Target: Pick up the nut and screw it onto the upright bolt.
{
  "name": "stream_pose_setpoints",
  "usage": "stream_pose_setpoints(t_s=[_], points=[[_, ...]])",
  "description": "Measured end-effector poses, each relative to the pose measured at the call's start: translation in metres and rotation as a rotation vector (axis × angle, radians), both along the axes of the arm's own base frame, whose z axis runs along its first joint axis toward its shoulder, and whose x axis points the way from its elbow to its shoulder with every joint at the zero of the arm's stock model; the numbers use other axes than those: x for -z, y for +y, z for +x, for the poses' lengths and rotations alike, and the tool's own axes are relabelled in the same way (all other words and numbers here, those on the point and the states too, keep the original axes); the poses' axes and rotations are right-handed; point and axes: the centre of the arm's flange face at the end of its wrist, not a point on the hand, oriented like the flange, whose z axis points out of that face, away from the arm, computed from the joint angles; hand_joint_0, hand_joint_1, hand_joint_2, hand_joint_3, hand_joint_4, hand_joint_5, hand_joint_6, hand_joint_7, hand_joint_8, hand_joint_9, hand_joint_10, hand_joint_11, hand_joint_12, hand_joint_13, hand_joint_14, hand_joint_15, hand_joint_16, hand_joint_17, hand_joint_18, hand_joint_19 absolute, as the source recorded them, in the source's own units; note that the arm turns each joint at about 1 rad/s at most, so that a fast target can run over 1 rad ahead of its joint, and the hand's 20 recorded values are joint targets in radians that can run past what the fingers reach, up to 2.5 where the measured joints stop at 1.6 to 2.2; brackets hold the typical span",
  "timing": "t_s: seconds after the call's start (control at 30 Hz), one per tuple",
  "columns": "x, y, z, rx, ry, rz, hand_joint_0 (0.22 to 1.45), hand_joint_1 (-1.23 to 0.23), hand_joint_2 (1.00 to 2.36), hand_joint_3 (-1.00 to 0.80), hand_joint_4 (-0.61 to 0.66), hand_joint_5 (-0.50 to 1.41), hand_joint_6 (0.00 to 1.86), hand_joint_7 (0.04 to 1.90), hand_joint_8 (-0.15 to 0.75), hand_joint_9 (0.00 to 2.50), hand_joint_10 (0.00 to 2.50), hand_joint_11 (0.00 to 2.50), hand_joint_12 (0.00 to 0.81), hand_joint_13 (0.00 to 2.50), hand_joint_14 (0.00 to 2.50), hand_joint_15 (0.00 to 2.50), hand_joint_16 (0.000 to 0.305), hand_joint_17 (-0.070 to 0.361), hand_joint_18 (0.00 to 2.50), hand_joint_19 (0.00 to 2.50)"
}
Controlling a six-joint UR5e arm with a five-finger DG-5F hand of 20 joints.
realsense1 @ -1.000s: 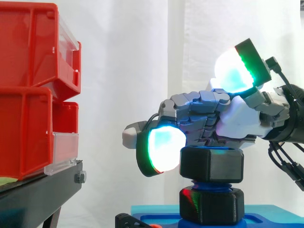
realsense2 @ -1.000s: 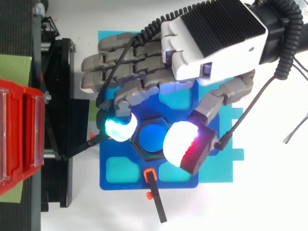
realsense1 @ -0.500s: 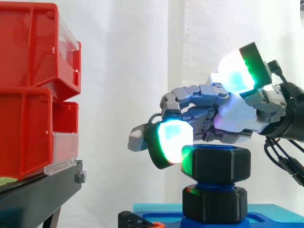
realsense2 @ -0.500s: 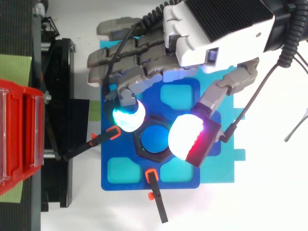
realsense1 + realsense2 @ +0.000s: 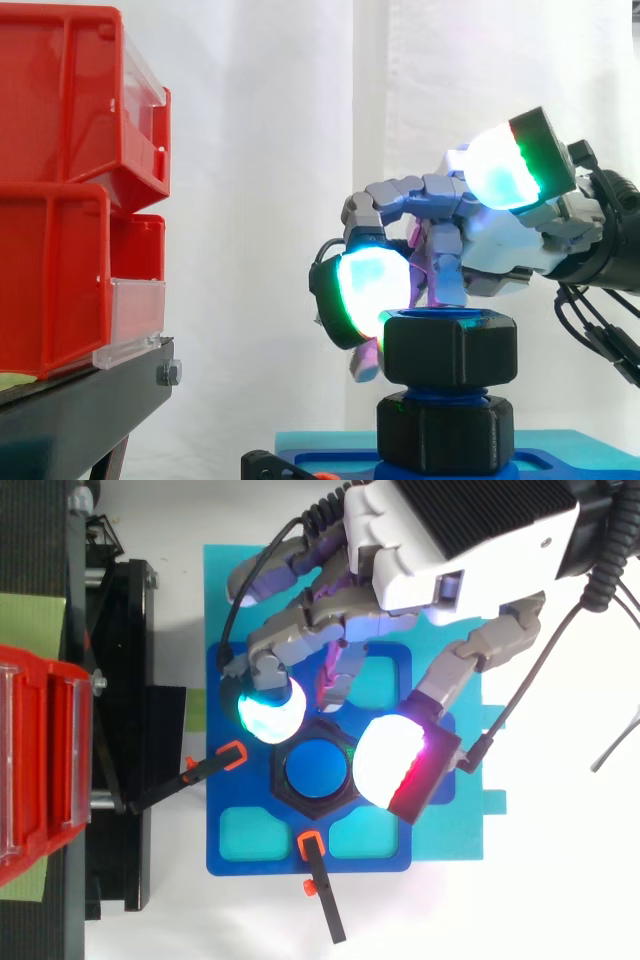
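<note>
Both views are very bright, the white curtain [image 5: 260,200] and white table [image 5: 560,880] almost shine, a soft grey shadow lies beside the black stand [image 5: 130,680], and glowing fingertips [image 5: 372,285] of the hand [image 5: 455,540] throw green light onto the black nut [image 5: 448,350].

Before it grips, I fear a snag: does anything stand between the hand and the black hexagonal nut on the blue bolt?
Nothing visible does. The hand hangs just above the black hexagonal nut, a glowing pad beside its rim.
</note>
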Motion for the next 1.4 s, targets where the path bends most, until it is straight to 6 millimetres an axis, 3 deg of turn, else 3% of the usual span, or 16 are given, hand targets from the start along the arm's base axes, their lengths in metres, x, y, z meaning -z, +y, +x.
stream_pose_setpoints(t_s=[0.2, 0.3, 0.37, 0.43, 0.47, 0.57, 0.67, 0.7, 0.8, 0.87, 1.03, 1.2, 1.4], points=[[-0.015, 0.0, 0.005, -0.013, -0.024, -0.001, 0.51, -0.26, 1.0, -0.5, 0.06, 0.06, 0.66, 1.26, 0.315, 2.05, 0.01, 0.35, 0.181, 1.36, 0.0, 0.06, 0.007, 0.016, 0.91, 0.09], [-0.02, -0.002, 0.006, -0.018, -0.03, -0.003, 0.51, -0.26, 1.0, -0.5, 0.06, 0.06, 0.66, 1.28, 0.338, 2.15, 0.02, 0.49, 0.186, 1.44, 0.0, 0.08, 0.008, 0.019, 0.93, 0.1], [-0.022, -0.003, 0.006, -0.019, -0.032, -0.004, 0.51, -0.25, 1.0, -0.5, 0.06, 0.06, 0.62, 1.4, 0.343, 2.17, 0.02, 0.55, 0.189, 1.46, 0.01, 0.12, 0.011, 0.024, 0.9, 0.09], [-0.024, -0.004, 0.006, -0.02, -0.034, -0.004, 0.51, -0.24, 1.0, -0.5, 0.13, 0.05, 0.51, 1.6, 0.353, 1.96, 0.02, 0.48, 0.215, 1.4, 0.01, 0.12, 0.014, 0.033, 0.83, 0.09], [-0.025, -0.004, 0.006, -0.02, -0.035, -0.004, 0.51, -0.24, 1.0, -0.5, 0.14, 0.03, 0.5, 1.55, 0.35, 1.84, 0.01, 0.44, 0.222, 1.36, 0.0, 0.12, 0.017, 0.037, 0.8, 0.1], [-0.031, -0.006, 0.007, -0.025, -0.045, -0.006, 0.51, -0.24, 1.0, -0.5, 0.17, -0.03, 0.5, 1.29, 0.324, 1.6, 0.01, 0.33, 0.231, 1.16, 0.0, 0.09, 0.023, 0.052, 0.75, 0.13], [-0.045, -0.008, 0.01, -0.033, -0.059, -0.009, 0.49, -0.25, 1.0, -0.5, 0.22, -0.09, 0.5, 0.94, 0.241, 1.11, 0.0, 0.02, 0.259, 0.57, 0.0, 0.0, 0.028, 0.063, 0.2, 0.0], [-0.049, -0.009, 0.011, -0.036, -0.059, -0.009, 0.48, -0.25, 1.0, -0.5, 0.19, -0.12, 0.5, 0.8, 0.224, 0.9, 0.0, 0.0, 0.265, 0.37, 0.0, 0.0, 0.028, 0.064, 0.0, 0.0], [-0.062, -0.009, 0.012, -0.042, -0.053, -0.01, 0.46, -0.22, 1.0, -0.5, 0.12, -0.18, 0.5, 0.62, 0.201, 0.51, 0.0, 0.0, 0.295, 0.07, 0.0, 0.0, 0.035, 0.078, 0.0, 0.0], [-0.067, -0.008, 0.012, -0.043, -0.05, -0.01, 0.46, -0.2, 1.0, -0.5, 0.1, -0.2, 0.5, 0.59, 0.189, 0.36, 0.0, 0.0, 0.302, 0.0, 0.0, 0.0, 0.037, 0.083, 0.0, 0.0], [-0.062, -0.002, 0.013, -0.041, -0.035, -0.007, 0.45, -0.18, 1.0, -0.5, 0.08, -0.22, 0.5, 0.57, 0.182, 0.21, 0.0, 0.0, 0.306, 0.0, 0.0, 0.0, 0.038, 0.085, 0.0, 0.0], [-0.028, 0.007, 0.009, -0.013, -0.007, 0.007, 0.45, -0.18, 1.0, -0.5, 0.08, -0.22, 0.5, 0.57, 0.181, 0.17, 0.0, 0.0, 0.306, 0.0, 0.0, 0.0, 0.038, 0.086, 0.0, 0.0], [-0.004, 0.015, 0.007, -0.006, -0.026, 0.013, 0.45, -0.18, 1.0, -0.5, 0.09, -0.22, 0.5, 0.58, 0.184, 0.17, 0.0, 0.0, 0.306, 0.0, 0.0, 0.0, 0.039, 0.087, 0.0, 0.0]])
